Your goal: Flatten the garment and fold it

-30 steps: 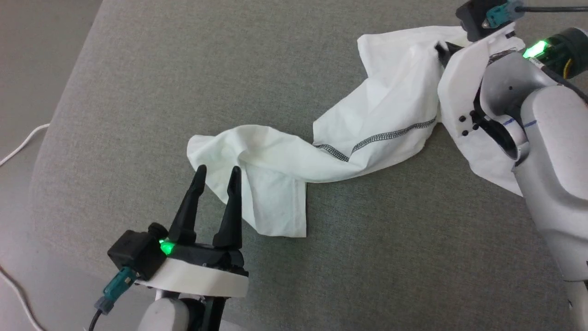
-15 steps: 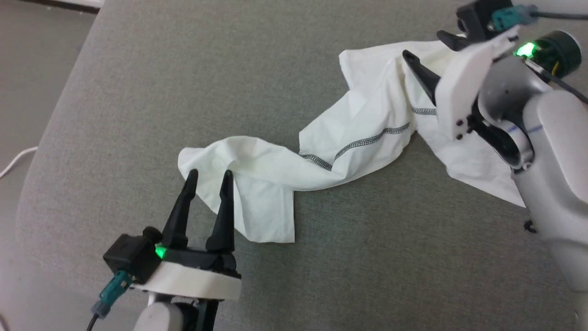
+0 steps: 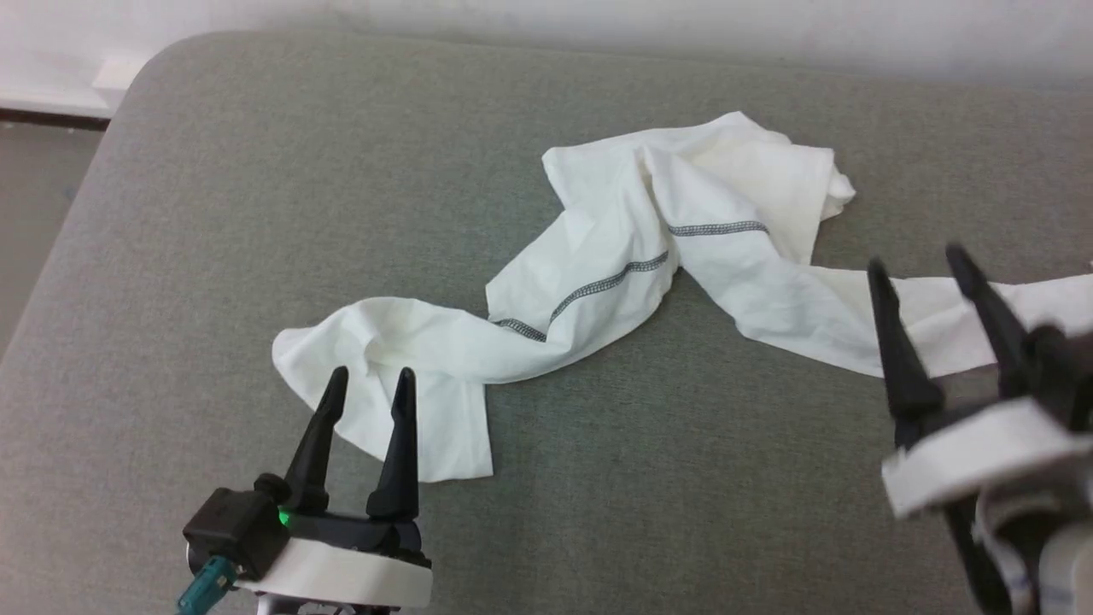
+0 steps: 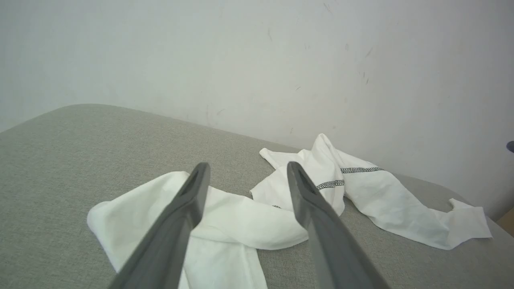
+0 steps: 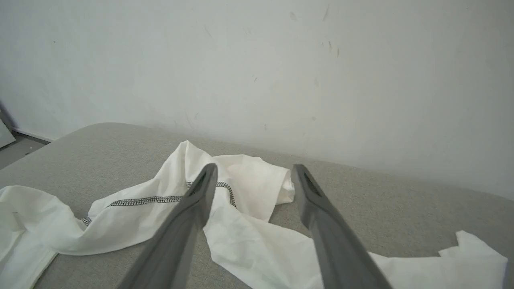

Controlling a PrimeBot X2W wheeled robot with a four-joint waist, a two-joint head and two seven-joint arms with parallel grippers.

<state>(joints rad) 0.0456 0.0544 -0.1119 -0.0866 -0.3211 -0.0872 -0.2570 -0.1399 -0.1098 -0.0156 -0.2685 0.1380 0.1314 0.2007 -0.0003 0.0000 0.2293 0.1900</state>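
From my remote seat, I saw the pale, scuffed wall [image 4: 257, 60] running behind everything. Below it spread the grey padded surface [image 3: 683, 512], cloth-covered with a rounded far-left corner, and a strip of floor [image 3: 34, 188] showed past its left edge. The garment [image 3: 598, 256] lay unfolded on that surface as a long twisted white band. One end sat crumpled near the left front, the middle bunched up toward the wall, and the other end trailed off to the right.

The left end effector [image 3: 372, 372] stood wide, empty, its tips over the garment's near-left end; they did not touch it. The right end effector [image 3: 915, 258] was also spread wide, holding nothing, just before the right-hand strip. Dark zigzag stitching [image 3: 598, 286] crossed the middle folds.
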